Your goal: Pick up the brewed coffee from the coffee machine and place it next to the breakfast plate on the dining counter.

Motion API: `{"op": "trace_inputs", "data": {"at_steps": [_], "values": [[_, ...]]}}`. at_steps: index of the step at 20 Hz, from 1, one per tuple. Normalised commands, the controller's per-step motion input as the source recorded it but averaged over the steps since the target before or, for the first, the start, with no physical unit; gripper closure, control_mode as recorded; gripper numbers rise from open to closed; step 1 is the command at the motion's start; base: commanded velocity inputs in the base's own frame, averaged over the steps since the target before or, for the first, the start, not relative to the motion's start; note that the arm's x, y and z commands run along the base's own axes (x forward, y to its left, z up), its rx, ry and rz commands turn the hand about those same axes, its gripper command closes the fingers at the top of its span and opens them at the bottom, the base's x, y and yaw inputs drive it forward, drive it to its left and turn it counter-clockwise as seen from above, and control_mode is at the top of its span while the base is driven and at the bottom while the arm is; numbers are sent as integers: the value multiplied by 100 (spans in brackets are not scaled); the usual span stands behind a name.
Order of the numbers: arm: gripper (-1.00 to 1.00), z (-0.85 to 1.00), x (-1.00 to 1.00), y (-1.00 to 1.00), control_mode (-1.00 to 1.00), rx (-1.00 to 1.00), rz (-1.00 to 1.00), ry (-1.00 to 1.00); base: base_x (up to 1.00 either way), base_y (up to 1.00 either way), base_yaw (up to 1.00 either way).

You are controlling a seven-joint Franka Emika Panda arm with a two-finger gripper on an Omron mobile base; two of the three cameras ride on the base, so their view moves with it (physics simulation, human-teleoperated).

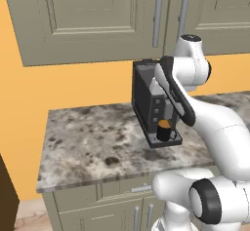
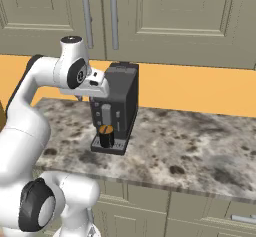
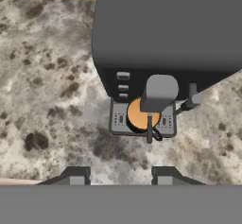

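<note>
The brewed coffee (image 1: 164, 130) (image 2: 106, 136) is a small black mug with orange-brown liquid at the top. It stands on the black drip tray of the coffee machine (image 1: 144, 93) (image 2: 122, 93), under the spout. In the hand view I look down on the coffee (image 3: 139, 116), its handle pointing toward me, with the coffee machine (image 3: 165, 24) above it. My gripper (image 3: 119, 176) hangs above and in front of the machine, open, with nothing between its fingers. The breakfast plate and the dining counter are out of view.
The machine stands on a mottled marble wall counter (image 1: 93, 137) (image 2: 200, 141) against an orange wall. Olive-grey upper cabinets (image 1: 97, 15) hang just above the machine. Counter surface stretches to both sides of the machine, and drawers sit below the front edge.
</note>
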Motion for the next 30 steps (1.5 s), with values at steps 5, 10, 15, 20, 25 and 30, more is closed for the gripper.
{"op": "trace_inputs", "data": {"at_steps": [5, 10, 15, 20, 25, 30], "values": [[-100, -9, -17, -5, -100, 0, 4, -10, 0, 0, 0], [-100, -22, -66, -39, -100, 1, 22, -9, 0, 0, 0], [-100, -36, -76, -41, -100, 7, 26, -25, 0, 0, 0], [-100, -49, -39, -45, -100, 10, 26, -33, 0, 0, 0], [-100, -37, 0, -37, -100, 15, 27, -17, 0, 0, 0], [-100, -36, 5, -2, -100, 13, 26, -14, 0, 0, 0]]}}
